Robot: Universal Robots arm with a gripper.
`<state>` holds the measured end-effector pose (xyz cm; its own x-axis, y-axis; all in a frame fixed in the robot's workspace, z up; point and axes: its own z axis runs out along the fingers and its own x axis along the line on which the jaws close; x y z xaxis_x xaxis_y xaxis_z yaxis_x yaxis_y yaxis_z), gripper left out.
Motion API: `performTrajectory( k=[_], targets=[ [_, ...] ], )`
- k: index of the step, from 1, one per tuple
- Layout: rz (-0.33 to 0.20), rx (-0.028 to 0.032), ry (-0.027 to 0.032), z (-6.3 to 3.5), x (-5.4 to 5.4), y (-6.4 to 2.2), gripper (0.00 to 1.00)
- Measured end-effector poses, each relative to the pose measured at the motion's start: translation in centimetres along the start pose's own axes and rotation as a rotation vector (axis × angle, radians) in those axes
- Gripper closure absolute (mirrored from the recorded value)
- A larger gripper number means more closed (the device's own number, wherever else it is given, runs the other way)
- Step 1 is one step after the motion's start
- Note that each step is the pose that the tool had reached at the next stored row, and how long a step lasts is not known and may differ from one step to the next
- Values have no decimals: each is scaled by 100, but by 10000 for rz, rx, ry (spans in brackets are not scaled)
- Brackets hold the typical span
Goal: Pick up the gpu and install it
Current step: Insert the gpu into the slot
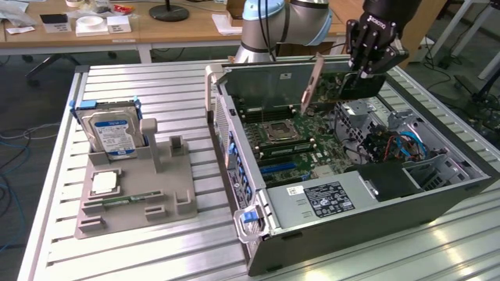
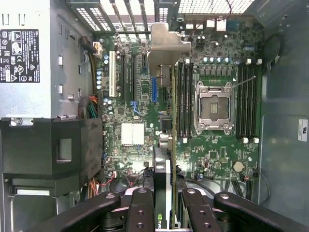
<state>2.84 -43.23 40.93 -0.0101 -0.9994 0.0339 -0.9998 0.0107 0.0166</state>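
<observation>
Above the open grey computer case [image 1: 367, 228], at the upper right of the exterior view, the black tool [image 1: 364, 71] is clamped on the gpu [image 1: 353, 89], a thin green circuit card with black cooler, held on edge over the green motherboard [image 2: 145, 96]. It looks light, stiff and fragile, best pinched across its flat faces, contacts left free.

Glare is reflected by the ribbed metal worktop [image 1: 156, 257]; a wooden desk [image 1: 184, 32] is set behind it, and blue cables [image 1: 4, 199] are strewn on the floor [image 1: 31, 111].
</observation>
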Motion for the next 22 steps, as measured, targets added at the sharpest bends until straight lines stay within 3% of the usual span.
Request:
performTrajectory(
  k=[5,16,22],
  targets=[
    [-9,2,46,4,-16,16,73],
    [-9,2,45,6,-16,16,73],
    [-29,27,34,92,-18,28,73]
  ],
)
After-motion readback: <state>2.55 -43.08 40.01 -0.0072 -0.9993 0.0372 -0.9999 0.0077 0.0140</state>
